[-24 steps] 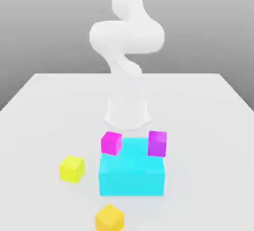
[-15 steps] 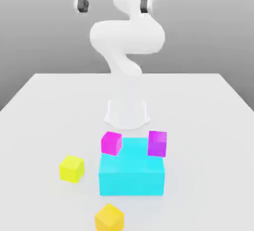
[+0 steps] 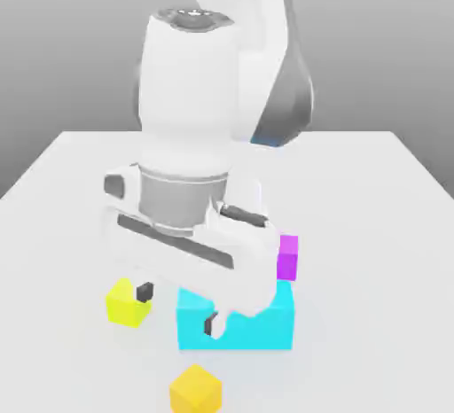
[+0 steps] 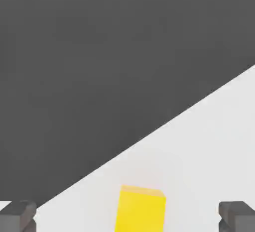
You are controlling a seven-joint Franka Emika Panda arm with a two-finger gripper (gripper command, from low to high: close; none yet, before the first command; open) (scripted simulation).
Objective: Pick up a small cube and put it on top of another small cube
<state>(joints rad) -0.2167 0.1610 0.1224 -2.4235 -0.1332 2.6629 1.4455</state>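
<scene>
The small cube (image 3: 195, 391), amber, sits on the white table near the front edge. Another small cube (image 3: 127, 303), lemon-yellow, rests to the exterior view's left of the cyan block (image 3: 266, 324). My gripper (image 3: 177, 307) hangs open above the table, roughly between the lemon cube and the cyan block, and behind the amber cube. Its dark fingertips (image 3: 144, 292) are spread wide with nothing in them. In the hand view the gripper (image 4: 127, 217) is just as wide open, and the amber cube (image 4: 140, 210) shows between the two fingers, well below them.
A magenta cube (image 3: 286, 256) stands at the back right of the cyan block; the hand and arm cover the block's back left. The table's (image 3: 381, 225) front edge runs just past the amber cube, and its edge (image 4: 149, 139) meets dark background.
The arm has swung down from high above the table to low over the cubes. The hand now covers the left magenta cube. No cube has moved.
</scene>
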